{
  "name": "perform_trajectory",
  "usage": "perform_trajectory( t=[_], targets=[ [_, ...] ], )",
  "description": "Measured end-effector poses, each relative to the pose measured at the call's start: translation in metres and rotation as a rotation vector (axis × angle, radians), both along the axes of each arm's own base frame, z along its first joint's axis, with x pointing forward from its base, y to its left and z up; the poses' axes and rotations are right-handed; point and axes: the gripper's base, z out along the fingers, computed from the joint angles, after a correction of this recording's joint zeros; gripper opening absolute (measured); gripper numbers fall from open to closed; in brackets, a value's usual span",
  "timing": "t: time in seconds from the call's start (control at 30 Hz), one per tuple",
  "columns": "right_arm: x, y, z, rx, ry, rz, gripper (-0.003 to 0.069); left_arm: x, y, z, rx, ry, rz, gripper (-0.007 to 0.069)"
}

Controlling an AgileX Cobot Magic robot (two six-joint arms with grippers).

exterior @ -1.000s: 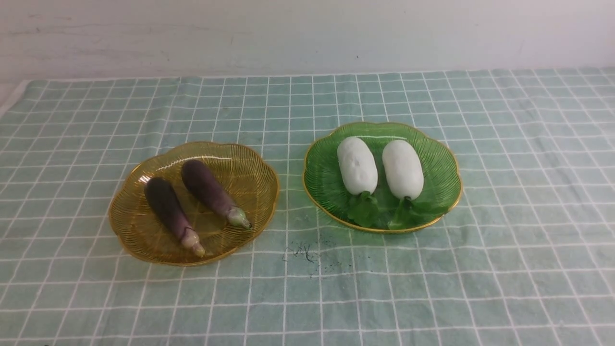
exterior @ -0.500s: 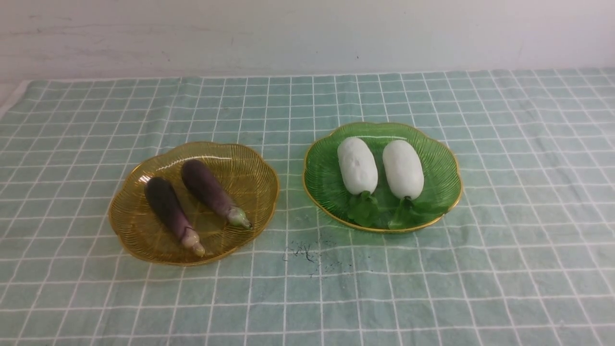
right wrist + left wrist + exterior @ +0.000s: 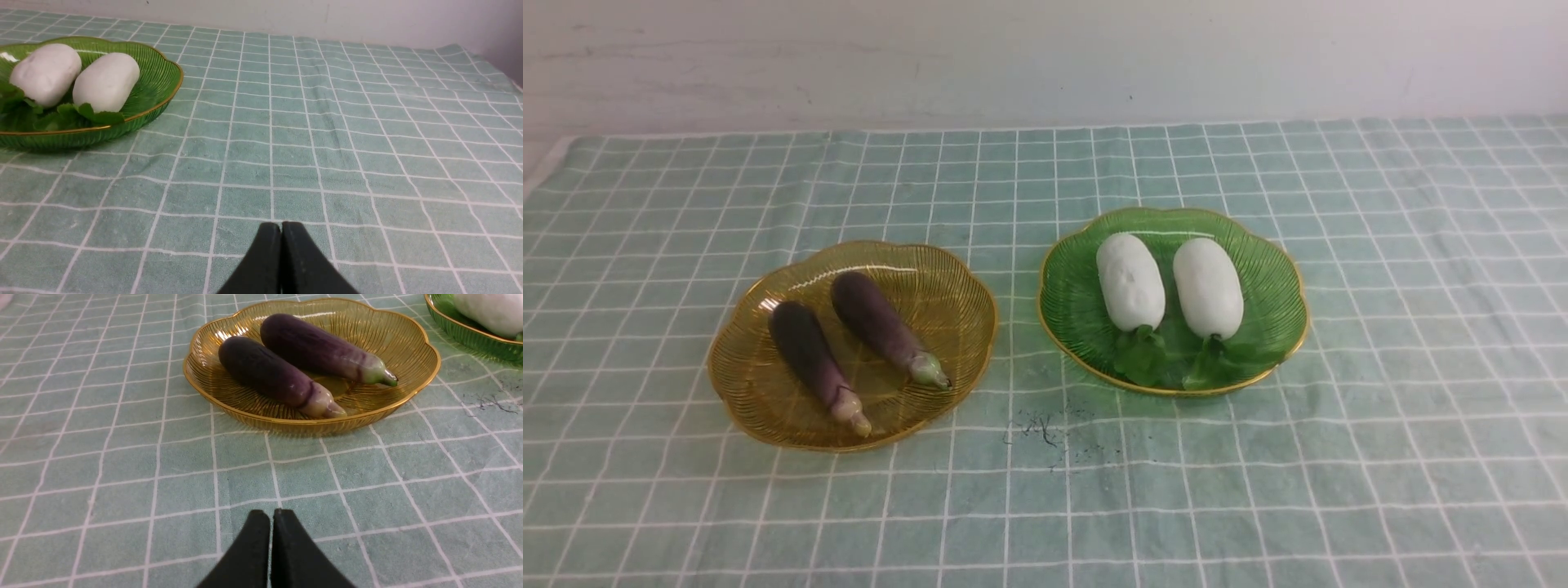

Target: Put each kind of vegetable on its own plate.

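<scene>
Taking the amber plate [image 3: 737,390] as our landmark and reading from the left, we find both eggplants lying inside it. The nearer eggplant [image 3: 809,353] sits toward the plate's left half, the second eggplant [image 3: 874,320] just to its right and slightly farther back. They lie roughly parallel, pale stem ends pointing toward us, close to each other but not clearly touching. To the right of the amber plate, with a strip of checked tablecloth [image 3: 645,204] between them, stands the green plate [image 3: 1062,318]. It holds the two radishes side by side, the left radish [image 3: 1129,280] and the right radish [image 3: 1207,286], leaves toward us. Between the plates, nearer to us, we notice a small dark smudge [image 3: 1045,431] on the cloth.

Our left gripper [image 3: 271,516] hovers over bare cloth on the near side of the amber plate, its fingers pressed together and holding nothing. Our right gripper [image 3: 281,228] is likewise closed and empty, over cloth to the right of the green plate.

We judge the sorting complete: each kind has its own plate. The risk from here is disturbance. If either arm sweeps low across the cloth, it could catch a scalloped rim and tip a light plate, or drag the cloth so the plates slide. The round vegetables could then roll out.
</scene>
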Motion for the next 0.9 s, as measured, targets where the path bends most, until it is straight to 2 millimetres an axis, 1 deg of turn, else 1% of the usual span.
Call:
perform_trajectory(
  t=[0.9],
  targets=[
    [0.0000,0.0000,0.0000,0.003,0.000,-0.001,-0.0015,0.0000,0.0000,0.0000,0.017,-0.002,-0.005,-0.0008]
  ],
)
